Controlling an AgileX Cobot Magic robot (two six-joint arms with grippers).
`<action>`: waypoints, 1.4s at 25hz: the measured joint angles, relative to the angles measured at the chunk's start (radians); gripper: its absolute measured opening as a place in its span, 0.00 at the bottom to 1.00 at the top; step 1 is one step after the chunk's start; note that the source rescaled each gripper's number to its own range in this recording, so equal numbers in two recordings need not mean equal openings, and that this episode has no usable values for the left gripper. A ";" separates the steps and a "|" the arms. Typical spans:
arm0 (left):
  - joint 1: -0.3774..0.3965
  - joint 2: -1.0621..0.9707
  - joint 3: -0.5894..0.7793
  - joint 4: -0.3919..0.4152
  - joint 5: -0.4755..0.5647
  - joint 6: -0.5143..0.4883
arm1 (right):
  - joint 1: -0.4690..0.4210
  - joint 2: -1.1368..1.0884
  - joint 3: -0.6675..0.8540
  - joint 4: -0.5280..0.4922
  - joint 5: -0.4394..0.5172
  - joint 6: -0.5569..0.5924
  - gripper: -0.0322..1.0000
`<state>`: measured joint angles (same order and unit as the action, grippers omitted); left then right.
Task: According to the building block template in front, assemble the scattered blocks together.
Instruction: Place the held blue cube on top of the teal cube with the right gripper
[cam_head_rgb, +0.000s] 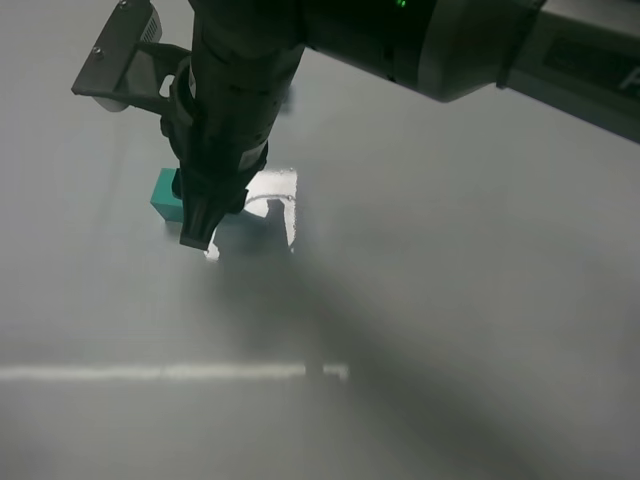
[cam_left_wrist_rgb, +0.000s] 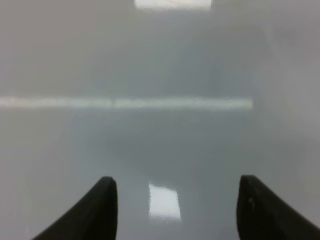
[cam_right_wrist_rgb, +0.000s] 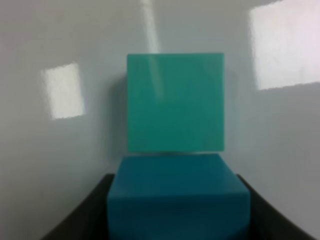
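My bench (cam_head_rgb: 470, 300) is a smooth grey sheet, glossy enough to carry reflected light patches (cam_head_rgb: 275, 190) and one long pale strip. On my feed the right end effector (cam_head_rgb: 198, 232) points down at it, pinching the cyan-blue cube (cam_right_wrist_rgb: 177, 197), a matte, square-edged block. The teal-green cube (cam_right_wrist_rgb: 175, 102), with the same plain finish, lies on the bench lower than the blue one. The left end effector (cam_left_wrist_rgb: 177, 200) hangs spread over bare bench, its fingers (cam_left_wrist_rgb: 102, 202) black and tapered.
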<state>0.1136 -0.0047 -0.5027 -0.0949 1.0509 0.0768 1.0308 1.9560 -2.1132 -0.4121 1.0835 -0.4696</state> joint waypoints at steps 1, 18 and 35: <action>0.000 0.000 0.000 0.000 0.000 0.000 | 0.000 0.000 0.000 0.000 0.001 0.000 0.04; 0.000 0.000 0.000 0.000 0.000 0.000 | -0.029 0.031 -0.001 0.002 -0.011 0.012 0.04; 0.000 0.000 0.000 0.000 0.000 0.000 | -0.039 0.042 0.000 0.012 -0.041 0.048 0.04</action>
<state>0.1136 -0.0047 -0.5027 -0.0949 1.0509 0.0768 0.9916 1.9976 -2.1129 -0.4006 1.0425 -0.4219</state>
